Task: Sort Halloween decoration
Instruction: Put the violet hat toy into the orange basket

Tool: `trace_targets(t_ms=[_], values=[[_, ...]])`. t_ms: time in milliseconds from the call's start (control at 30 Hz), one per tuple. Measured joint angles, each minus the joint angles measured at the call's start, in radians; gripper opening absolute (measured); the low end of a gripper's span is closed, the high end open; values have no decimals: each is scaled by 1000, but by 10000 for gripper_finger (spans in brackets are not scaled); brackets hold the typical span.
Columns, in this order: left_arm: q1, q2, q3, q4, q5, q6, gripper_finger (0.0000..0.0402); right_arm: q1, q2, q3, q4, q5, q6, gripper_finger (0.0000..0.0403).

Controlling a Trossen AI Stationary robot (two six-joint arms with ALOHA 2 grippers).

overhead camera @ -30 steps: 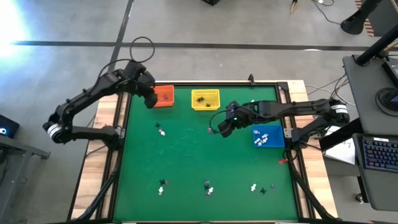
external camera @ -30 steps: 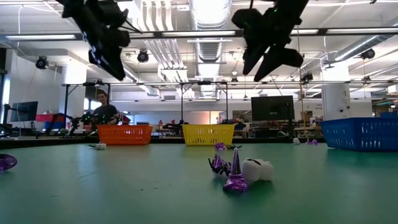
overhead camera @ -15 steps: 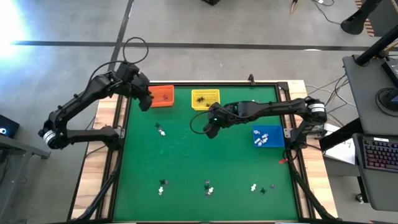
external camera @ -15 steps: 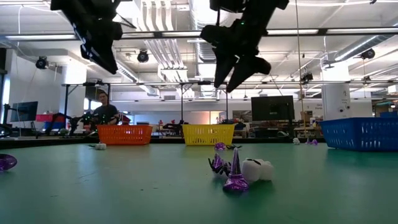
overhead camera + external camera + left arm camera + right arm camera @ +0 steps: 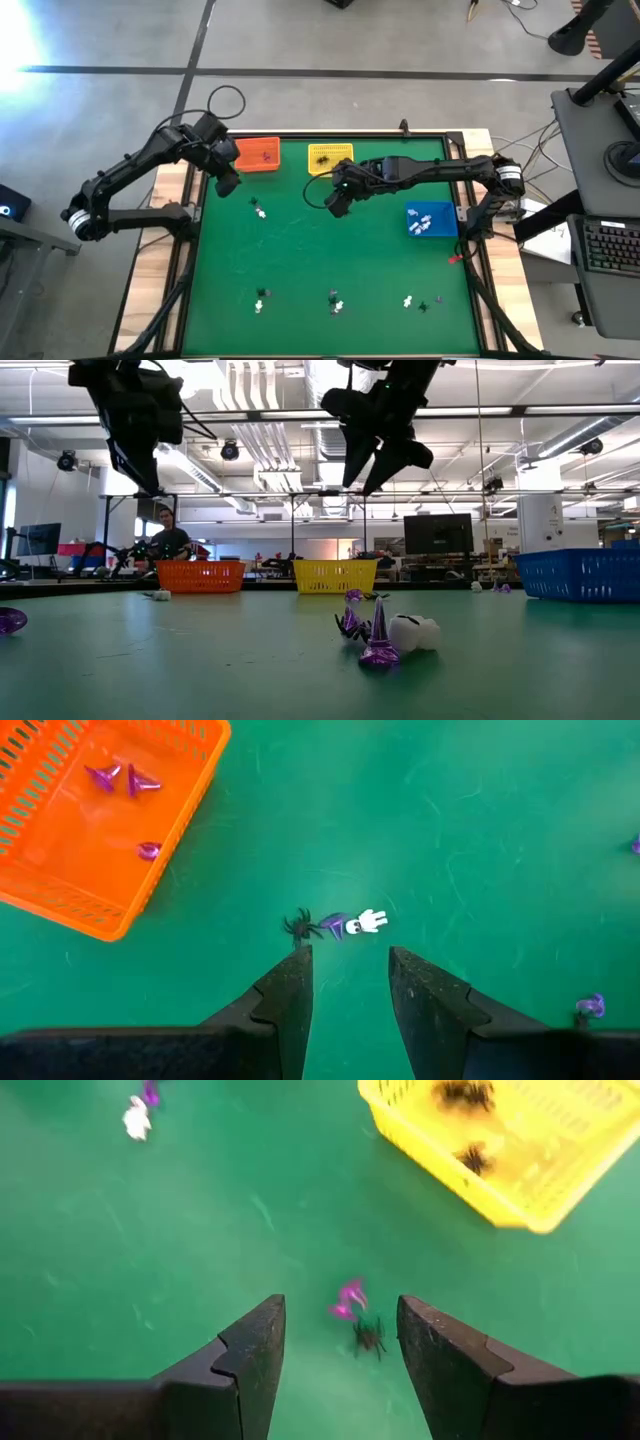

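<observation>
**Operator:** Fingers on my right gripper (image 5: 335, 1355) stand wide apart with nothing between them. Through the gap I see a purple trinket (image 5: 349, 1297) lying against a black spider (image 5: 369, 1336) on the green tabletop (image 5: 200, 1230).

**Partner:** And your left side?

**Operator:** Left gripper (image 5: 350, 985) has its fingers parted too, holding nothing. Just past the tips lie three trinkets in a row, touching or nearly so: a black spider (image 5: 299, 925), a purple piece (image 5: 334, 924) and a white figure (image 5: 371, 921).

**Partner:** Where do the arms sit from above?

**Operator:** From the middle of the tabletop, the left gripper (image 5: 225, 178) hovers at about ten o'clock, just beside the orange basket (image 5: 259, 155). The right gripper (image 5: 338, 199) hovers at about one o'clock, close under the yellow basket (image 5: 331, 159). Both hang clear above the surface in the low view.

**Partner:** Baskets?

**Operator:** Orange basket (image 5: 60, 840) holds three purple pieces. Yellow basket (image 5: 520, 1170) holds black spiders. Blue basket (image 5: 431, 219), at three o'clock, holds white pieces.

**Partner:** Anything unsorted?

**Operator:** Loose Halloween decoration (image 5: 334, 301) is scattered along the six o'clock edge in three small clumps. In the low view, a purple cone (image 5: 379, 639) stands against a white piece (image 5: 413, 632). A person (image 5: 165, 540) sits in the room beyond.
</observation>
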Motion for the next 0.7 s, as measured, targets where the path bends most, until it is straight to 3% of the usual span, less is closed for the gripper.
trace_targets(t_ms=[133,267,433,700], values=[[-20,-2,-18,21,26,-8,115,8,0,0,-84,1,31,185],[-78,-1,-56,152,106,-38,115,8,-11,0,-162,5,84,185],[-187,40,-94,388,38,-32,115,8,-49,0,-198,24,104,185],[-290,213,-99,635,33,77,115,8,-114,0,-202,32,107,185]])
